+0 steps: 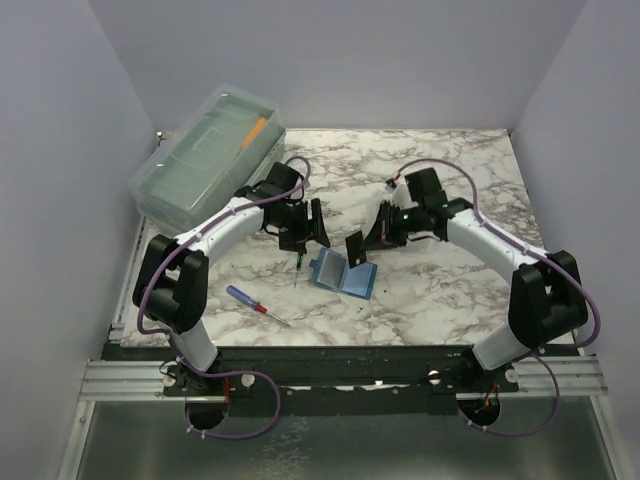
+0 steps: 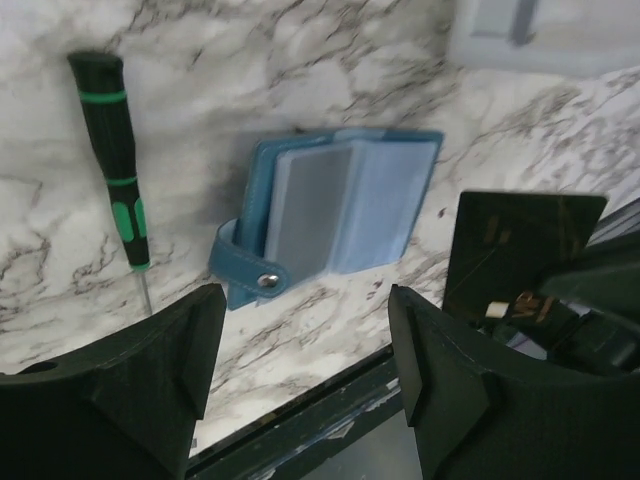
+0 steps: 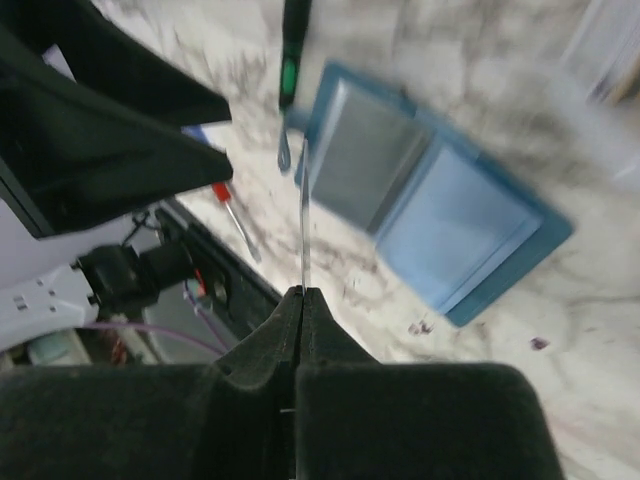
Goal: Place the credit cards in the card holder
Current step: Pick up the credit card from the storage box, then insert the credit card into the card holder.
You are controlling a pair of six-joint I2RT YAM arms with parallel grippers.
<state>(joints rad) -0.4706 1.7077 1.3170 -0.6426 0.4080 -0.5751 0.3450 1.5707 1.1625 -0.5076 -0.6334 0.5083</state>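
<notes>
Card holder [image 1: 343, 275], teal, lying open flat

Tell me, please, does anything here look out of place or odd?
Two screwdrivers lie loose beside the open card holder: a green-and-black screwdriver close to it and a blue-and-red screwdriver farther left. Neither belongs to a card task. Nothing looks spilled or damaged.

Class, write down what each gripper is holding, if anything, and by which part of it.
The right gripper is shut on a dark credit card, pinching it by its upper edge. The left gripper is open and holds nothing.
</notes>
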